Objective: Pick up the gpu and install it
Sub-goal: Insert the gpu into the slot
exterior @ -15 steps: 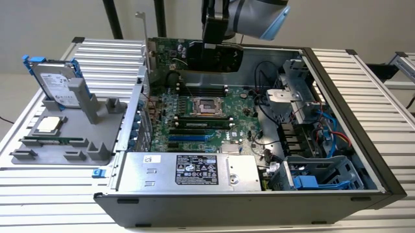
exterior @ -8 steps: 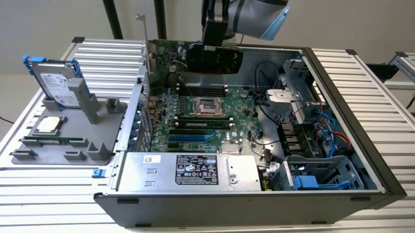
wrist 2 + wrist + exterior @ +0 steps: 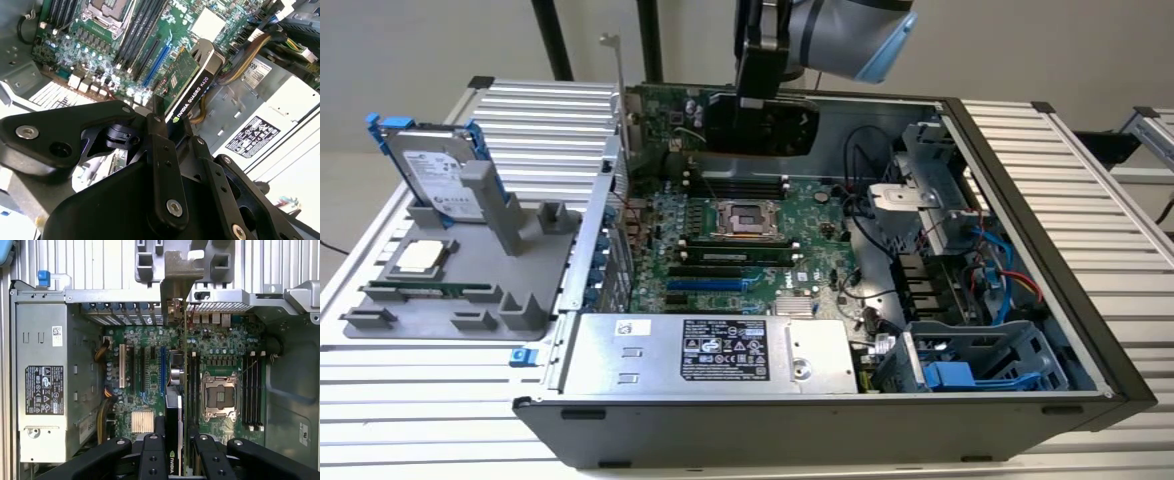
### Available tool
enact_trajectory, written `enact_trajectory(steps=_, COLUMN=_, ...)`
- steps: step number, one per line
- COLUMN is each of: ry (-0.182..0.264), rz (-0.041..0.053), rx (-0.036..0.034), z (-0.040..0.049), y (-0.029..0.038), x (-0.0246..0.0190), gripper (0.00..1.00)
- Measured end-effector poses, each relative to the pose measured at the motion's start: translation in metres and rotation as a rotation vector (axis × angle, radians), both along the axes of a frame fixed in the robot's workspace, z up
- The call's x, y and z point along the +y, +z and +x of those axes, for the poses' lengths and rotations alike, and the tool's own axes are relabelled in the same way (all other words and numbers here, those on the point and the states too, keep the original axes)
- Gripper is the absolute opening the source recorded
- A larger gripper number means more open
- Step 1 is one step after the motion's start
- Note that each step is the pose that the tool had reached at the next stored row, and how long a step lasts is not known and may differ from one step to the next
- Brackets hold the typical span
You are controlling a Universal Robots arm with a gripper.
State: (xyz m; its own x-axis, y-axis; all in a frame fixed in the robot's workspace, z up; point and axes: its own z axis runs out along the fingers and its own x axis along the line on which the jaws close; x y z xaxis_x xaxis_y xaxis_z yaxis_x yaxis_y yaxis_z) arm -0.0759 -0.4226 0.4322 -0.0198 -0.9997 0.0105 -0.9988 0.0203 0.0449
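Open computer case (image 3: 1067, 250), arm reaching down, gripper (image 3: 175, 450) clamped on gpu (image 3: 767, 125)

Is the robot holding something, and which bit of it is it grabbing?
Yes. The tool holds the graphics card by its long top edge, one finger on each flat face, above the open computer case.

Wrist views, seemingly close above motherboard (image 3: 150, 375)

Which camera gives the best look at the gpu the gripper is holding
The second wrist view: the gpu shows its cooler edge and green board. The first wrist view sees it edge-on; the exterior view shows its dark cooler above the motherboard.
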Motion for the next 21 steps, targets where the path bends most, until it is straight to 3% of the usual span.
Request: enact_trajectory(steps=21, ry=0.0, rz=-0.0059, rx=0.0, z=0.0, y=-0.0054, x=0.0, gripper=0.0)
